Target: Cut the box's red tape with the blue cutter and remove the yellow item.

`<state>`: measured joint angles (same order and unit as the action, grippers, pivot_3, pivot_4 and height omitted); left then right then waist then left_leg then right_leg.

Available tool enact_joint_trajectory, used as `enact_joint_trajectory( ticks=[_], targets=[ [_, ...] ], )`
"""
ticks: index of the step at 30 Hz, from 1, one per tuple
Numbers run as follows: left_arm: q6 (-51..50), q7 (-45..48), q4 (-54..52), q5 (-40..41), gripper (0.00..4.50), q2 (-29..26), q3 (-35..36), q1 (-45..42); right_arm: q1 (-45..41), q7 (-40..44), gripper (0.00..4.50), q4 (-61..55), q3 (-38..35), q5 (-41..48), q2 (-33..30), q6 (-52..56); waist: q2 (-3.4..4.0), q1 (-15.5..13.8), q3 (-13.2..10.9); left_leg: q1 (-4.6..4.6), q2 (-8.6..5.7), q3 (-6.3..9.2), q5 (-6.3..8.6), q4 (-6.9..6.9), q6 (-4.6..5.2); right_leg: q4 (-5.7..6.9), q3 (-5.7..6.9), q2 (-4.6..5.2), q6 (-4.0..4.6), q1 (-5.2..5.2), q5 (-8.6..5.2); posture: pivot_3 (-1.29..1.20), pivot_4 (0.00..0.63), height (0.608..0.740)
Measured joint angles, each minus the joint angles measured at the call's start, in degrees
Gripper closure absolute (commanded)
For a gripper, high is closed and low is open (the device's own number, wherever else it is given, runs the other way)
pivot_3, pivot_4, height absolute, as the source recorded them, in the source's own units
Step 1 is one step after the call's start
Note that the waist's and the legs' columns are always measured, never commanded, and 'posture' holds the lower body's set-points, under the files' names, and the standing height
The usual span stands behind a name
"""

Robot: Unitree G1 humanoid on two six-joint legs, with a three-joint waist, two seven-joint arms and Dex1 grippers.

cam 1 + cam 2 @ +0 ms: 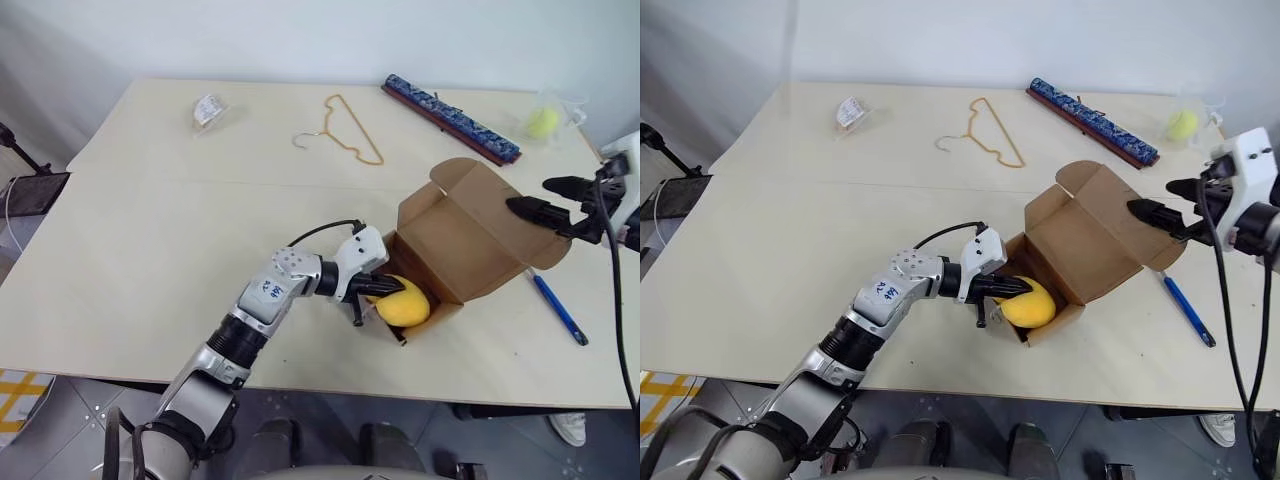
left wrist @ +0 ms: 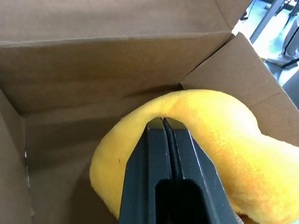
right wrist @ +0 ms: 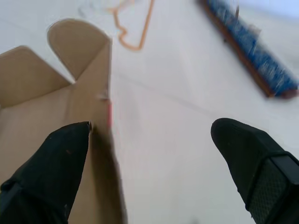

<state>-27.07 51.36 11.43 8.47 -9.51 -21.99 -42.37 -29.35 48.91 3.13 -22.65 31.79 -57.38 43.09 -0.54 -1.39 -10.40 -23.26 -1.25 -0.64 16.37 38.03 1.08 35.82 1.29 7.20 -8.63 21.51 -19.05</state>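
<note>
The left tool (image 1: 372, 292) is pinched tight on the yellow item (image 1: 403, 302), which sits in the mouth of the open box (image 1: 462, 240) on the tabletop (image 1: 150, 250). The right tool (image 1: 545, 200) is wide open and holds nothing, up by the box's raised flap. The blue cutter (image 1: 557, 306) lies on the tabletop just below the right tool, beside the box.

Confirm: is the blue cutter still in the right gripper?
No: the right gripper is open and empty, and the blue cutter lies on the table beside the box.
</note>
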Motion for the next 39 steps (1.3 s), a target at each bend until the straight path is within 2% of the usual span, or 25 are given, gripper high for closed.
enact_joint_trajectory(
  ticks=[5, 8, 15, 21, 25, 28, 36, 39],
  targets=[
    [1.64, 3.55, -0.59, 2.34, 4.46, -2.78, 2.69, 0.0, 0.3, 7.69, 0.0, 0.36, -6.21, 3.86, -0.6, -4.91, 0.01, 0.36, 0.0, 0.0, 0.09, -0.03, -0.01, -0.02, -0.02, 0.01, 0.02, -0.07, 0.0, 0.01, 0.0, 0.0, 0.15, 0.74],
    [2.7, 8.77, -3.73, 5.78, 3.89, -9.01, 6.9, -0.03, 4.13, 15.51, 0.0, -1.38, -7.54, 5.85, -0.66, -9.48, 0.02, 0.61, -0.02, -0.01, 0.19, -0.03, 0.01, -0.04, -0.08, 0.05, 0.01, -0.18, 0.0, 0.04, 0.0, 0.0, 0.15, 0.74],
    [0.08, 15.0, -13.38, 15.8, 1.81, -21.95, 20.42, 3.36, 12.87, 28.18, 0.0, -8.98, -5.76, 7.18, -0.7, -16.19, 0.08, 0.67, -0.03, -0.01, 0.17, 0.01, 0.03, -0.07, -0.06, 0.05, 0.01, -0.13, 0.0, -0.01, 0.0, 0.0, 0.15, 0.74],
    [-2.64, 17.4, -16.79, 17.71, 0.04, -37.15, 28.73, 18.29, 20.92, 33.07, 0.0, -16.43, -7.29, 8.42, 1.02, -22.63, 0.08, 1.2, -0.04, 0.02, 0.23, 0.06, 0.08, -0.16, -0.11, 0.01, 0.02, -0.04, 0.02, -0.01, -0.01, 0.0, 0.15, 0.74],
    [-2.35, 16.99, -19.26, 18.19, 0.01, -39.81, 32.04, 24.42, 21.59, 33.97, 0.0, -16.0, -9.56, 8.42, 1.76, -27.02, 0.09, 0.65, -0.05, 0.02, 0.11, 0.08, 0.15, -0.14, 0.0, -0.31, -0.05, 0.48, 0.05, -0.09, -0.02, 0.0, 0.15, 0.74],
    [-2.51, 15.85, -21.77, 18.45, 0.01, -39.38, 31.73, 24.37, 24.81, 35.78, 0.0, -15.45, -13.21, 8.55, 0.8, -28.09, 0.08, -0.16, -0.05, 0.01, 0.12, 0.28, 0.2, -0.14, -0.05, -0.39, -0.14, 0.54, 0.08, -0.2, -0.02, 0.0, 0.15, 0.74],
    [-11.54, 12.41, -24.09, 17.98, 0.01, -28.35, 13.63, 0.85, 33.27, 36.77, 0.0, -18.14, -19.38, 11.27, -1.55, -23.14, 0.08, -0.54, -0.06, 0.03, 0.03, 0.13, 0.16, -0.1, -0.02, -0.21, 0.22, 0.05, 0.02, -0.3, 0.01, 0.0, 0.15, 0.74],
    [-14.93, 12.54, -22.55, 17.22, 0.01, -25.78, 7.9, -3.81, 35.1, 36.48, 0.0, -19.06, -20.82, 11.61, -1.55, -22.71, 0.09, 0.35, -0.05, 0.09, 0.08, -0.04, 0.13, -0.1, 0.04, -0.16, 0.12, -0.04, -0.02, -0.28, 0.01, 0.0, 0.15, 0.74]
  ],
)
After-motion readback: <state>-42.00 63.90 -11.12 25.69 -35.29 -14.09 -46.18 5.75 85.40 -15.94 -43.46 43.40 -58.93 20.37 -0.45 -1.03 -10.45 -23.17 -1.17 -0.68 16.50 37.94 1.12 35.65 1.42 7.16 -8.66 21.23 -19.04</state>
